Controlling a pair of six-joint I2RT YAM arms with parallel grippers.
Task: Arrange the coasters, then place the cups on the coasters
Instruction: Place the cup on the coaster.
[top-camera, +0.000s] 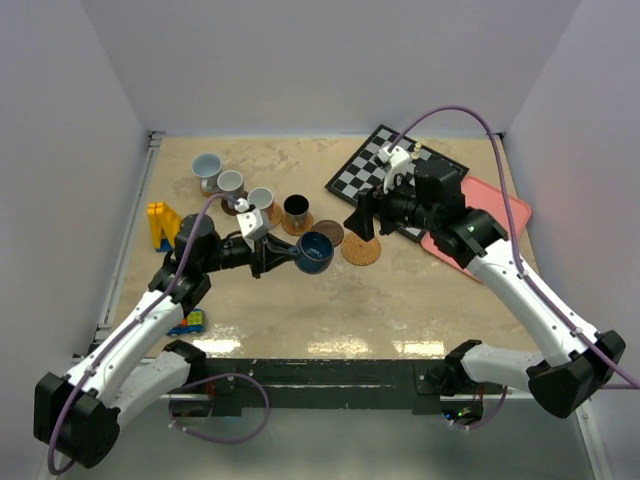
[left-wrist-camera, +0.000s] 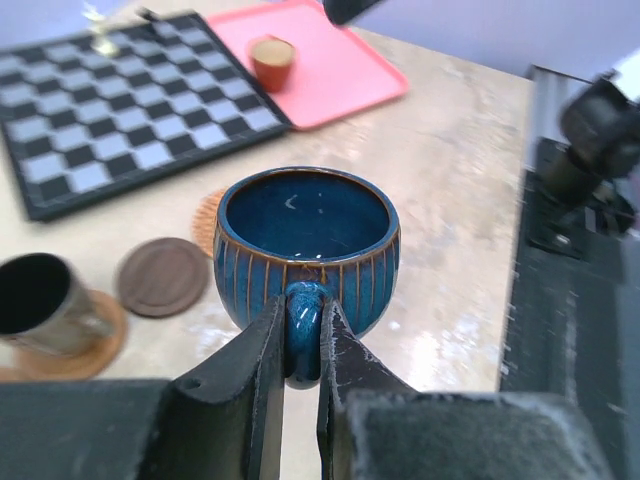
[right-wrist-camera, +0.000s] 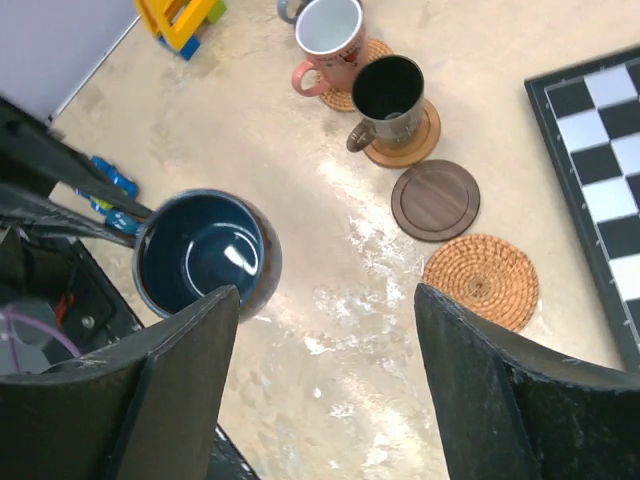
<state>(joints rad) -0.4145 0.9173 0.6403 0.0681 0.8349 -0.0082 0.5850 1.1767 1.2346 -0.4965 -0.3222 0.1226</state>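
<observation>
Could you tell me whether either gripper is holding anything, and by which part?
The left gripper holds the dark blue cup, pinched by its handle. The right gripper is open and holds nothing.

Twin arms: white shells, black joints.
Left arm (top-camera: 130, 335) and right arm (top-camera: 530, 290) each carry a lilac cable (top-camera: 455, 110); left tool (left-wrist-camera: 300, 335) and right tool (right-wrist-camera: 325, 298) black-fingered.

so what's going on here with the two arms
The left gripper is pinched shut on the handle of the glazed dark blue cup, holding it just short of two bare coasters: a dark brown wooden disc and a woven tan coaster. The right gripper hangs open and empty near them. A black cup and a pink-and-white cup already sit on coasters.
</observation>
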